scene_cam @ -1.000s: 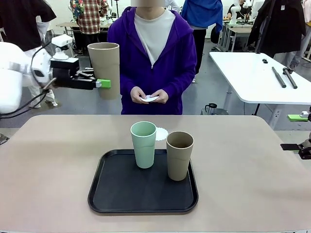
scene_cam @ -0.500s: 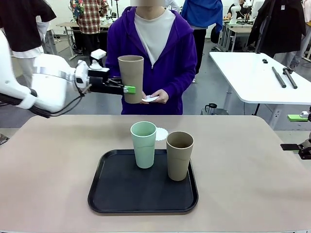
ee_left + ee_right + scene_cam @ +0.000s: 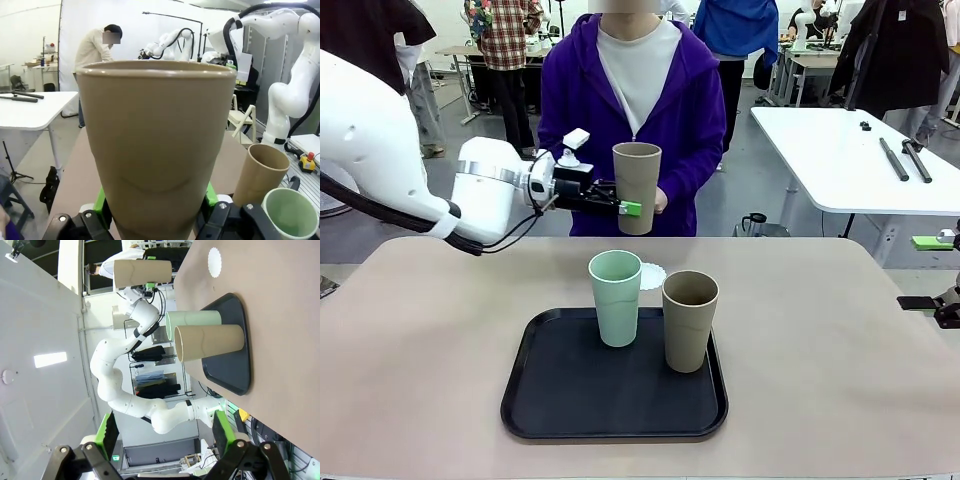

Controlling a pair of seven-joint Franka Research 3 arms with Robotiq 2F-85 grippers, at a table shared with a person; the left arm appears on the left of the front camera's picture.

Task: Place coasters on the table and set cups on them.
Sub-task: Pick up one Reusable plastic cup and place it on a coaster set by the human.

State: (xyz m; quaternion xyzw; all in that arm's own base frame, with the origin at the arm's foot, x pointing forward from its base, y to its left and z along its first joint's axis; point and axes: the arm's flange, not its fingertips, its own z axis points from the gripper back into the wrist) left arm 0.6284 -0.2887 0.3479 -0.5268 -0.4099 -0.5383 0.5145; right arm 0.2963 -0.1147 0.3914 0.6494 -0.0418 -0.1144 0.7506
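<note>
1. My left claw [image 3: 623, 205] is closed on the held cup [image 3: 637, 185], a tan one. The green pads [image 3: 101, 200] press its lower wall from two sides.
2. The held cup stands upright in the air over the far edge of the worktop [image 3: 840, 350], in front of a person [image 3: 690, 110] in a purple jacket. It touches only my claw. I cannot see inside it.
3. My right claw [image 3: 165, 437] is wide apart and holds nothing. It is at the right side, well apart from the tray [image 3: 535, 415].
4. The black tray lies near the middle of the worktop and carries two upright cups. The mint cup [image 3: 616, 297] is at its far edge, and the tan cup [image 3: 690, 320] is just beside it on the right with a small gap.
5. As far as I can look into them, both cups on the tray are empty.
6. One white coaster [image 3: 652, 274] lies flat on the worktop just behind the tray. The mint cup partly hides it, and no cup stands on it.
</note>
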